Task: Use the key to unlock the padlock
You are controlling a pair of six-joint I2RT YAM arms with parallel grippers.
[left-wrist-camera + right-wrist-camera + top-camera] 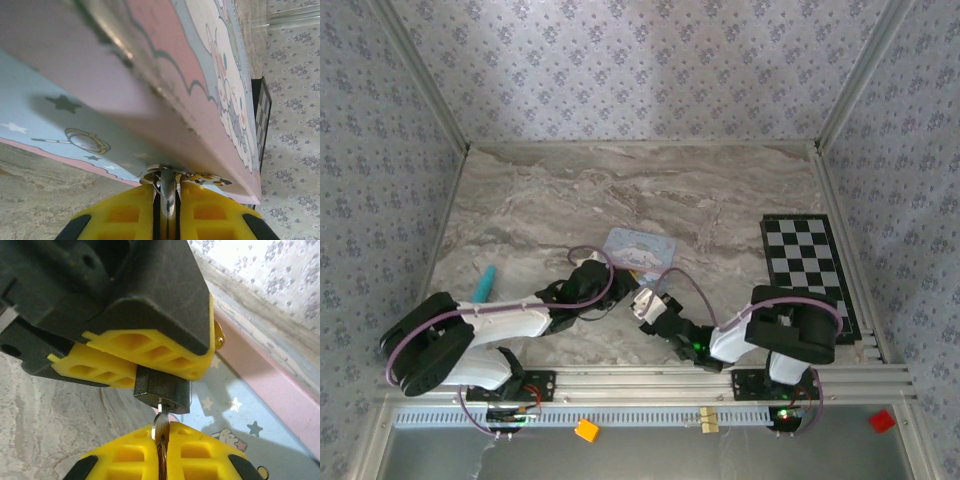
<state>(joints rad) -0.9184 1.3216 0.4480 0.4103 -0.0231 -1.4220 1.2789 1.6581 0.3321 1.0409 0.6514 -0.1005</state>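
Near the desk's (620, 190) front edge, the padlock (161, 390) is clamped by the left end effector (167, 197) beside a cartoon-printed case (642, 248); the key (161, 425), pinched by the right end effector (161, 442), is inserted.

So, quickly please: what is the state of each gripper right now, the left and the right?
Left gripper: closed, holding the padlock.
Right gripper: closed, holding the key, with its tip in the padlock.
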